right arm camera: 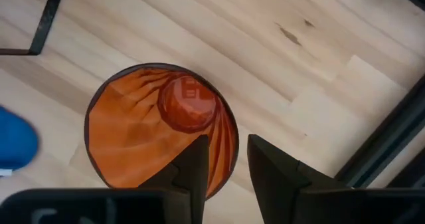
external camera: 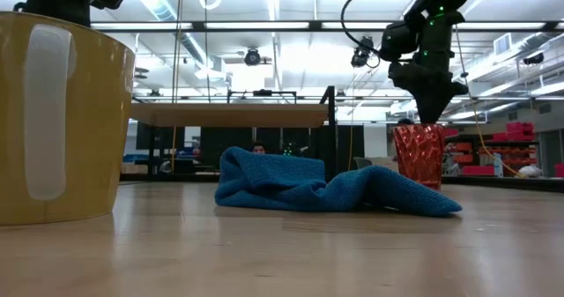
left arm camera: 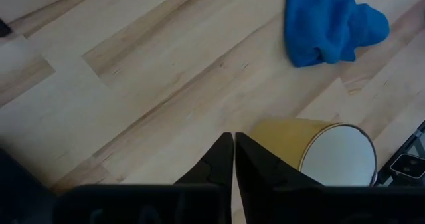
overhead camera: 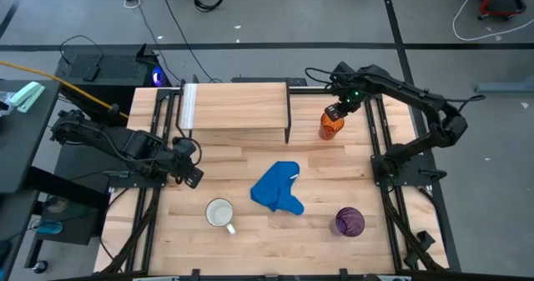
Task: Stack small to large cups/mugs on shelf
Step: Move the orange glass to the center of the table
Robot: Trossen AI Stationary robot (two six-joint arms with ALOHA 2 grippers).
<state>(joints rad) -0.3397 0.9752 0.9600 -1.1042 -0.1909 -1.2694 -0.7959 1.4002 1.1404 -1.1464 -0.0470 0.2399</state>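
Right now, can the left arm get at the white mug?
Probably yes. The left gripper hovers beside the white mug, fingers together, with only bare table between them; the blue cloth lies off to the side.

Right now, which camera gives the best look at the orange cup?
The right wrist view: the orange cup shows large left of centre, open mouth up, right gripper straddling its rim. The high view shows it small beside the shelf, the low view side-on, the left wrist view nothing.

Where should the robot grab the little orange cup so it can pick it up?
By the rim, coming straight down from above. The orange cup stands upright with its mouth open to the top, and the right gripper already hangs over it with one finger inside the rim and one outside, so closing on that thin wall looks simplest.
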